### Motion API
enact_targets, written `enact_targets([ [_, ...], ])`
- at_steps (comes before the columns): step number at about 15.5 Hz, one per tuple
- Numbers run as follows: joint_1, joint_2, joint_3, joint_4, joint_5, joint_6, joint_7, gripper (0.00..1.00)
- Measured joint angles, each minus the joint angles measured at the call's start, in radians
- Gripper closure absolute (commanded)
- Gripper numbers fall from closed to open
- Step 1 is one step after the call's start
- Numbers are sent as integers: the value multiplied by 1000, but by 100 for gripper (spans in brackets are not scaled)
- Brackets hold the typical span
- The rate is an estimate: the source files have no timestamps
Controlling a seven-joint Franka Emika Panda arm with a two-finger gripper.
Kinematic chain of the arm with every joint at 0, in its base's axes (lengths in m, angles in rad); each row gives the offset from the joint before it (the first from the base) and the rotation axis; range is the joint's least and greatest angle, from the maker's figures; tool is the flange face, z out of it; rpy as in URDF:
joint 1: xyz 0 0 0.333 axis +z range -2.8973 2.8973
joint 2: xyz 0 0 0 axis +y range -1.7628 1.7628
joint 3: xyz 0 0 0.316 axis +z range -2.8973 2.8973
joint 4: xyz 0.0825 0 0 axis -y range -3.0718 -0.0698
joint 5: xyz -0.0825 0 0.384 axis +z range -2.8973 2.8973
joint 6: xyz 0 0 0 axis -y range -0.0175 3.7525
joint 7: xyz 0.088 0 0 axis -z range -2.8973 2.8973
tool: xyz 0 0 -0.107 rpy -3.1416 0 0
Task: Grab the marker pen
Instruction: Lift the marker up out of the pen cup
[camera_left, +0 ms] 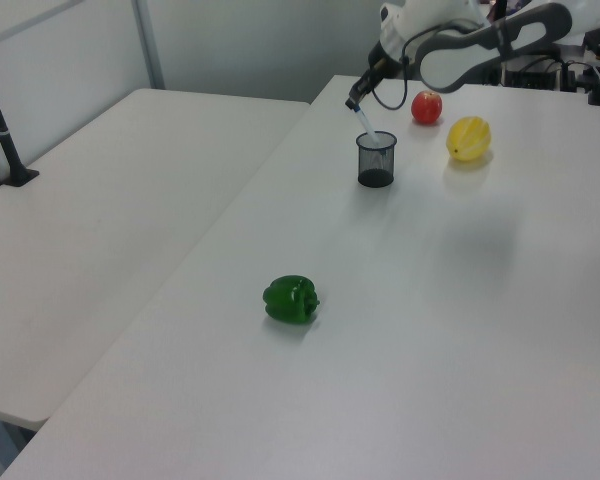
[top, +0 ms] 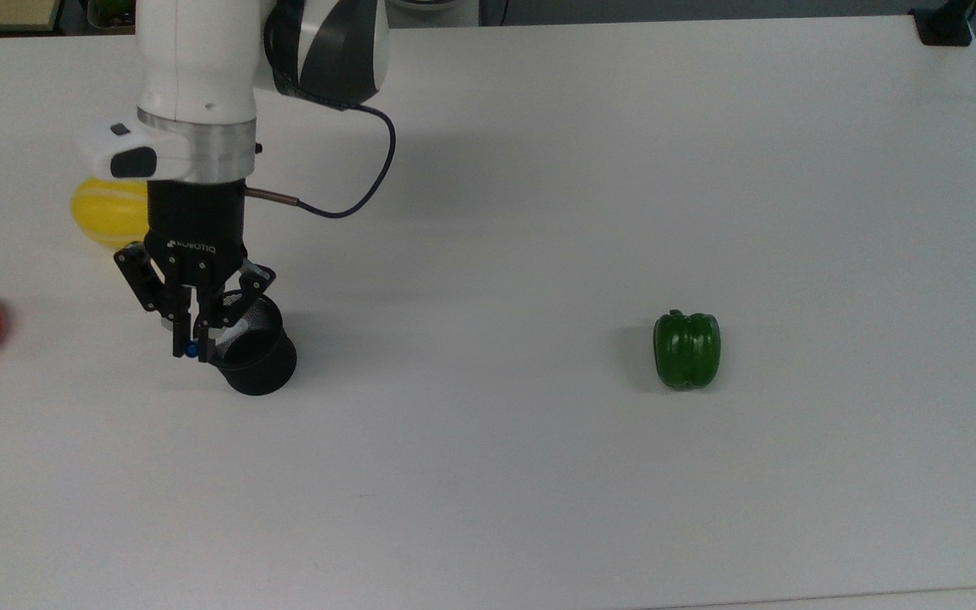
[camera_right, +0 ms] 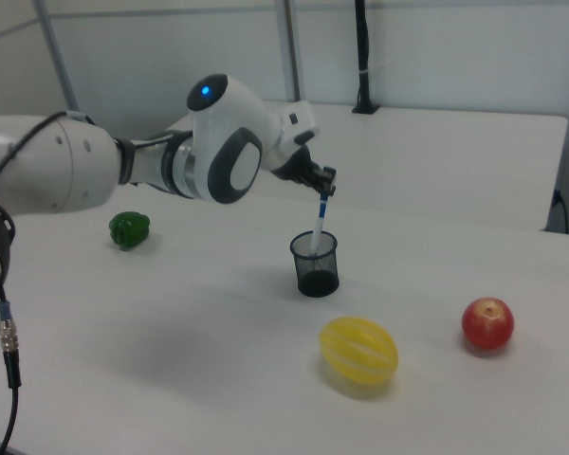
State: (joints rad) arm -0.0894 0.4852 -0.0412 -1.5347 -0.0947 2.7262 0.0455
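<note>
Yellow melon (camera_right: 359,351), apple (camera_right: 487,323) beside cup (camera_right: 315,264)

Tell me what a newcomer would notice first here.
The hand grips the blue top of the marker pen, whose lower end sits inside the black mesh cup near the table's middle in the right view. In front of the cup in the right view lie a yellow fruit and a red apple; a green pepper sits apart, at the right view's left.

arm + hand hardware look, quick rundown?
White arm with dark grey joint covers and a silver wrist ring. Blue light on one joint in the right view. Black hand with linked bar fingers and white ROBOTIQ lettering on its body. A dark cable loops from the wrist.
</note>
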Motion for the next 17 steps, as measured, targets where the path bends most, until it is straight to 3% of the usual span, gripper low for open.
enact_targets([
  [5,0,-102,0,1,1,0,5,93],
  [10,4,-129,6,-1,1,-37,22,93],
  [17,75,-187,56,0,1,-392,27,93],
])
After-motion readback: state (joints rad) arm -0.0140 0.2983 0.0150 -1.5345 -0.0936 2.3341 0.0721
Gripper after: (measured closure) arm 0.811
